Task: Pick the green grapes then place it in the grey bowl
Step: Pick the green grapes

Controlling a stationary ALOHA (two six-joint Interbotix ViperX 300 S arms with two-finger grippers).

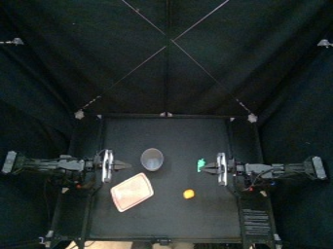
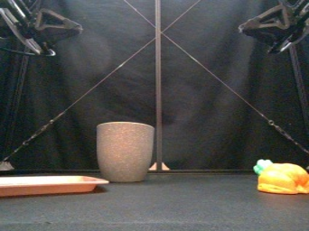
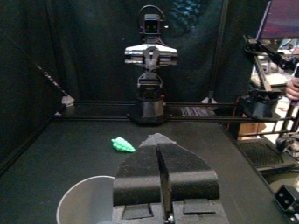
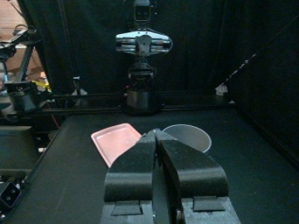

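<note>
The green grapes (image 1: 202, 163) lie on the black table right of centre, close in front of my right gripper (image 1: 219, 167); in the left wrist view the grapes (image 3: 122, 144) show as a small green cluster. The tall grey speckled cup (image 1: 152, 159) stands upright near the table's middle, and the front view shows the cup (image 2: 126, 152) large. My left gripper (image 1: 109, 165) rests at the left, shut and empty, a little left of the cup. My right gripper is shut too, holding nothing. Both hang high above the table.
A flat pink tray (image 1: 131, 192) lies in front of the cup toward the left. A small yellow-orange toy (image 1: 189, 195) sits near the front, right of the tray, and the front view has that toy (image 2: 280, 177) low at the right.
</note>
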